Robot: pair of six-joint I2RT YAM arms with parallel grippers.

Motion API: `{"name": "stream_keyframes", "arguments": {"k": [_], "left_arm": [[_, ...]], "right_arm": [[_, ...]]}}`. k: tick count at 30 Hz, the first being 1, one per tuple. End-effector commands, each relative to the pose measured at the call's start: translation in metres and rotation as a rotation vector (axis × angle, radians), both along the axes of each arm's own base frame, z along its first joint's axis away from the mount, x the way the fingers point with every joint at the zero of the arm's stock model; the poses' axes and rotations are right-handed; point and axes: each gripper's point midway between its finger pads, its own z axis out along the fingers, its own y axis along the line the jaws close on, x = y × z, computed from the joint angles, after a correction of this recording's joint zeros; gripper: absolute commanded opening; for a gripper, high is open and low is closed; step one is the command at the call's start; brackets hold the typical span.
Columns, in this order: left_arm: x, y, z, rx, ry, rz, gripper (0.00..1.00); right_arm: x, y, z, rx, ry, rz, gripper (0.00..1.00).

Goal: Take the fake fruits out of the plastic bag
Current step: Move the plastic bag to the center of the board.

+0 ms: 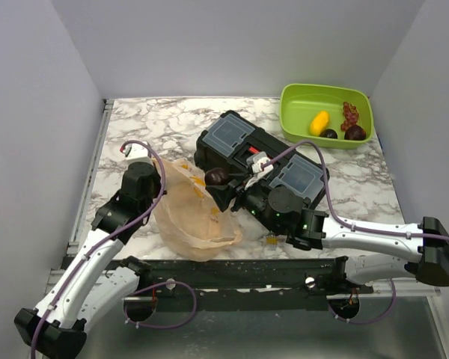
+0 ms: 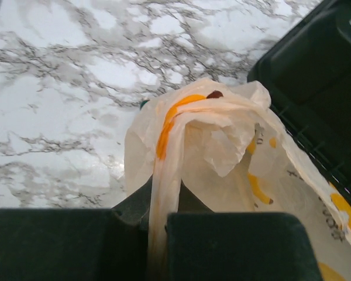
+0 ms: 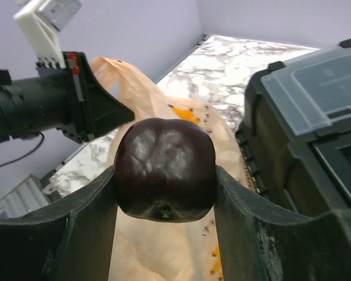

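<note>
The tan plastic bag (image 1: pixel 193 213) with orange prints is held up over the marble table between the arms. My left gripper (image 1: pixel 162 173) is shut on a pinched fold of the bag (image 2: pixel 164 193) at its far left edge. My right gripper (image 1: pixel 218 179) is shut on a dark purple plum (image 1: pixel 215 176), held above the bag's mouth; the plum (image 3: pixel 165 170) sits squarely between both fingers. A yellow lemon (image 1: pixel 319 122) and two more dark plums (image 1: pixel 355 132) lie in the green bin (image 1: pixel 292 101) at the back right. I cannot see whether fruit is inside the bag.
A black toolbox (image 1: pixel 239 146) with clear lid panels stands right behind the bag, touching its right side; it also shows in the right wrist view (image 3: pixel 304 129). Red grapes (image 1: pixel 349 114) lie in the green bin. Grey walls enclose the table.
</note>
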Motion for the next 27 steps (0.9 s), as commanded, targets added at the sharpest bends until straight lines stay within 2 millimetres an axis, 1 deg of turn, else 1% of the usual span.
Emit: {"name": "stream_keyframes", "arguments": {"k": [1, 7, 10, 13, 14, 15, 16, 17, 18, 20, 22, 23, 24, 26, 27], "left_arm": [[0.017, 0.03, 0.031, 0.044, -0.099, 0.125, 0.0], [0.018, 0.061, 0.037, 0.081, -0.138, 0.268, 0.0], [0.018, 0.076, 0.045, 0.122, -0.161, 0.341, 0.0], [0.021, 0.08, 0.049, 0.123, -0.177, 0.371, 0.01], [0.022, 0.078, 0.049, 0.108, -0.177, 0.374, 0.06], [0.023, 0.076, 0.047, 0.091, -0.169, 0.372, 0.19], [0.025, 0.073, 0.044, 0.086, -0.16, 0.36, 0.38], [0.026, 0.071, 0.042, 0.083, -0.156, 0.35, 0.55], [0.026, 0.07, 0.041, 0.081, -0.153, 0.345, 0.67], [0.027, 0.067, 0.044, 0.07, -0.166, 0.33, 0.83], [0.027, 0.061, 0.052, 0.076, -0.182, 0.272, 0.94], [0.026, 0.059, 0.06, 0.069, -0.19, 0.257, 0.97], [0.024, 0.057, 0.068, 0.062, -0.191, 0.244, 0.99], [0.018, 0.054, 0.089, 0.033, -0.21, 0.222, 0.99], [0.015, 0.053, 0.103, 0.018, -0.227, 0.214, 0.99]], "right_arm": [[0.011, -0.028, -0.001, -0.037, -0.021, -0.106, 0.04], [0.015, -0.042, 0.003, -0.045, -0.031, -0.154, 0.05], [0.016, -0.045, 0.003, -0.042, -0.031, -0.166, 0.04], [0.018, -0.047, 0.002, -0.04, -0.027, -0.175, 0.04], [0.019, -0.047, 0.001, -0.042, -0.026, -0.181, 0.04], [0.021, -0.048, 0.002, -0.043, -0.024, -0.191, 0.04], [0.024, -0.049, 0.0, -0.052, -0.019, -0.203, 0.04], [0.027, -0.05, 0.001, -0.056, -0.013, -0.217, 0.03], [0.029, -0.051, 0.001, -0.06, -0.007, -0.229, 0.02], [0.037, -0.054, 0.002, -0.071, 0.004, -0.253, 0.01], [0.048, -0.059, 0.0, -0.084, 0.021, -0.285, 0.01], [0.054, -0.062, -0.001, -0.093, 0.034, -0.297, 0.01], [0.061, -0.065, -0.002, -0.099, 0.044, -0.311, 0.01], [0.074, -0.072, -0.004, -0.11, 0.063, -0.343, 0.01], [0.078, -0.075, -0.004, -0.112, 0.068, -0.356, 0.01]]}}
